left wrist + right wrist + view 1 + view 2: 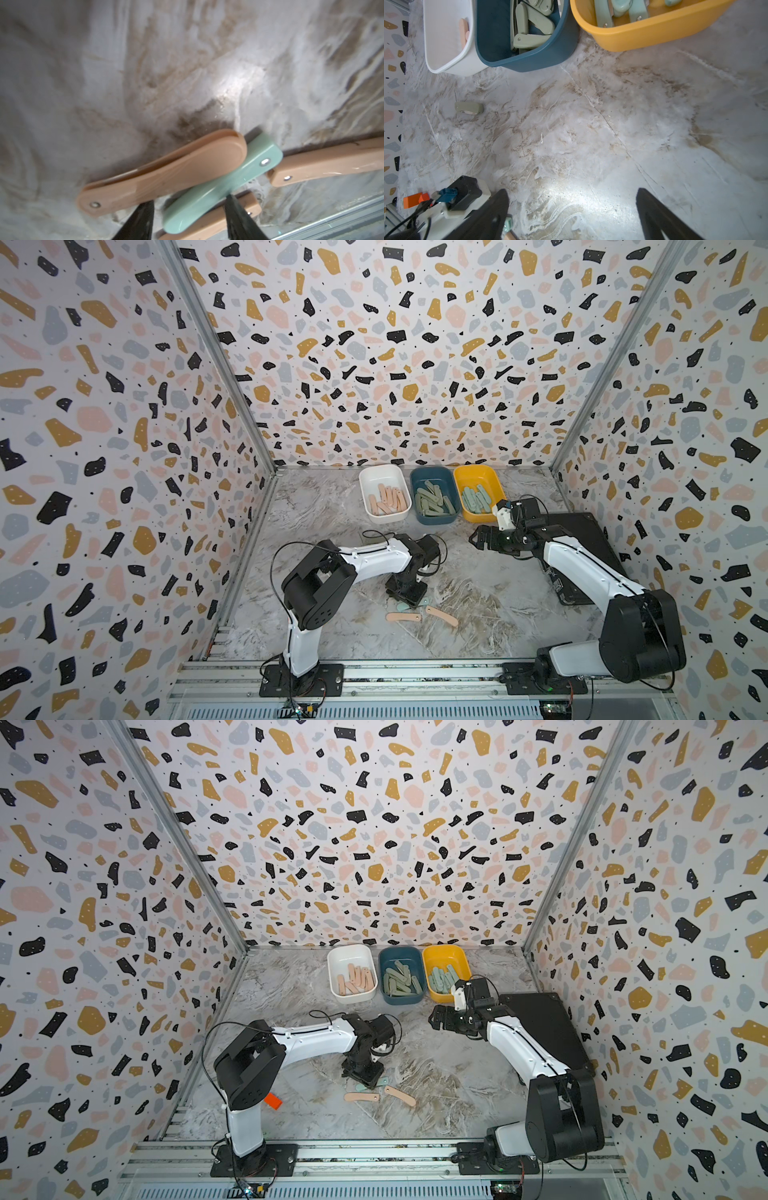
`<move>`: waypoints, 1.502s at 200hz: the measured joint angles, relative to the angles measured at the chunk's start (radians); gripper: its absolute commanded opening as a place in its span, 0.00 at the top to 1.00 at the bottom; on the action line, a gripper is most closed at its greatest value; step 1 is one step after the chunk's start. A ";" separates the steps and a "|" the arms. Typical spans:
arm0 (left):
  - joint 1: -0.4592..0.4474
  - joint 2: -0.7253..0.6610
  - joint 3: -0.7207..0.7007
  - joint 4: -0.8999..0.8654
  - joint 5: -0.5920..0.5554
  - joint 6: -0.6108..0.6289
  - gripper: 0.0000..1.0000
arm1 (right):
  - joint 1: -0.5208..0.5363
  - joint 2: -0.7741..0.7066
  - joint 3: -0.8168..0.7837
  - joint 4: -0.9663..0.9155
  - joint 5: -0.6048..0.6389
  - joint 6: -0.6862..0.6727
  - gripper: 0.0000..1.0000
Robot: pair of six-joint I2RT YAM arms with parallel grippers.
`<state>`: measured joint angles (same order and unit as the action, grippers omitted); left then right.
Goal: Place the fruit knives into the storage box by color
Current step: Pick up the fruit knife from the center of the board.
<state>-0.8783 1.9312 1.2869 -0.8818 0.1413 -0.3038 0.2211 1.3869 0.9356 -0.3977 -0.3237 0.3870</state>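
Left gripper (190, 199), jaws apart, straddled mint-teal plastic folded knife (218, 187). We judged overlapping peach-pink plastic folded knife (166, 172) could lift too and be missorted.

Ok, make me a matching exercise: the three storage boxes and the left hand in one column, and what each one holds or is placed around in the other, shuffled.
Column one:
1. white box
2. dark blue box
3. yellow box
4. left hand

Column two:
A. holds sage green fruit knives
B. holds mint teal fruit knives
C. straddles a loose mint teal fruit knife
D. holds peach-pink fruit knives

Pairs: 1-D, 2-A, 3-B, 4-C
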 measured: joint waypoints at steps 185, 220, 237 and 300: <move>-0.008 -0.048 -0.060 0.031 -0.021 -0.053 0.90 | 0.001 0.029 0.020 0.046 -0.050 0.059 0.00; -0.008 -0.064 -0.055 0.035 0.004 -0.059 1.00 | 0.003 0.006 0.010 0.034 -0.069 0.041 0.00; 0.000 -0.080 -0.054 0.040 0.016 -0.067 1.00 | 0.003 0.006 0.008 0.024 -0.078 0.034 0.00; 0.184 -0.312 -0.091 0.241 0.300 -0.204 1.00 | 0.004 -0.060 -0.153 0.171 -0.226 0.128 0.00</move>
<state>-0.6945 1.6192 1.1961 -0.6411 0.4416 -0.5079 0.2249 1.3270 0.7830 -0.2264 -0.5499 0.5152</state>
